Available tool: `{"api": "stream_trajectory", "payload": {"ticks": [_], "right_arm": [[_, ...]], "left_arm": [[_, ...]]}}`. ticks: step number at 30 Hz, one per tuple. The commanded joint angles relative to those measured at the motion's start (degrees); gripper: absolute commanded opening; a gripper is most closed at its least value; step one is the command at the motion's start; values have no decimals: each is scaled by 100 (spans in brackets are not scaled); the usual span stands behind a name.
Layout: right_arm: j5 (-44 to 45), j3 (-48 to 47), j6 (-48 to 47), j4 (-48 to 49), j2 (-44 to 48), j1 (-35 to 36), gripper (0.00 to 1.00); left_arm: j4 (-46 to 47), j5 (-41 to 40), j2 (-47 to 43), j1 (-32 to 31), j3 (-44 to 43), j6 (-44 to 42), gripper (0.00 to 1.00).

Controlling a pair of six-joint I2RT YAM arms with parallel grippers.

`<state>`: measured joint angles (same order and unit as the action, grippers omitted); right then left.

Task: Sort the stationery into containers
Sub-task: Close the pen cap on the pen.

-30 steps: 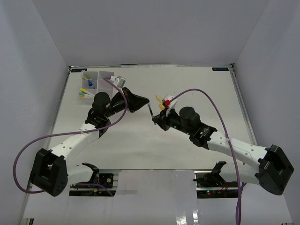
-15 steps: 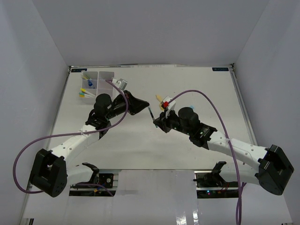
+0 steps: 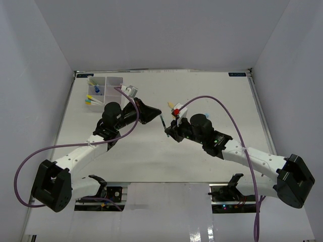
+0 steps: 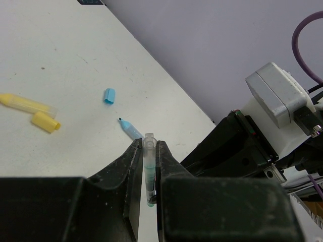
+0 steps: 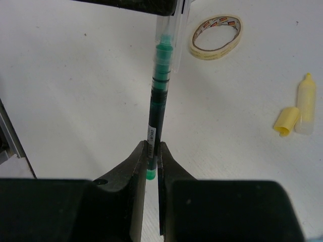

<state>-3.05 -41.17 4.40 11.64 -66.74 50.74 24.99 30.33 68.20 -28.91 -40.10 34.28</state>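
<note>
Green pen (image 3: 162, 122): held off the tabletop (image 3: 151, 161) near its middle, spanning the gap between the two arms. Clear capped end points toward the left arm, green tail toward the right.

Left end effector (image 4: 147, 157): pressed in on the clear end, which pokes out just past the fingertips. Right end effector (image 5: 152, 157): pinching the dark barrel close to the tail. Both grips are on one pen, so read this as a hand-over, probably right to left, since the organizer tray (image 3: 105, 83) sits far left, beside the left arm.

Procedure notes for you:
- Confirm the left pinch is seated on the barrel itself. If it holds only the clear cap, the cap may pull off; the views cannot settle which.
- Spread the right fingers first, with the left arm motionless. Do not pull along the pen's axis while both ends are clamped.
- Back the right arm out toward the near right, clear of the tape ring (image 5: 216, 35), yellow highlighter (image 5: 305, 103) and yellow cap (image 5: 284, 121) lying just beyond it.
- The left grip is at the very end, so expect the long free length to droop or swing. Move slowly toward the tray.
- Tip the pen down into a compartment before letting go.

Loose items by the right wrist: light blue pen (image 4: 131, 129), blue cap (image 4: 109, 96).
</note>
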Motion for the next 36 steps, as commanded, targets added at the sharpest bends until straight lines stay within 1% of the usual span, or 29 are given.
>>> {"api": "stream_trajectory", "payload": {"ticks": [1,26,29,36], "right_arm": [[261,-972,-264,2290,232,-117,8],[68,-1614,-317,2343,73,-267,8],[7,-1509,-291,2343,117,-275,8],[-196,-947,-186,2343,381,-275,8]], "left_arm": [[-1339,913,202,-361,441,-18,0],[-1269,729,404,-572,696,114,0],[-1312,694,290,-564,600,123,0],[-2191,360,228,-564,-287,-334,0]]}}
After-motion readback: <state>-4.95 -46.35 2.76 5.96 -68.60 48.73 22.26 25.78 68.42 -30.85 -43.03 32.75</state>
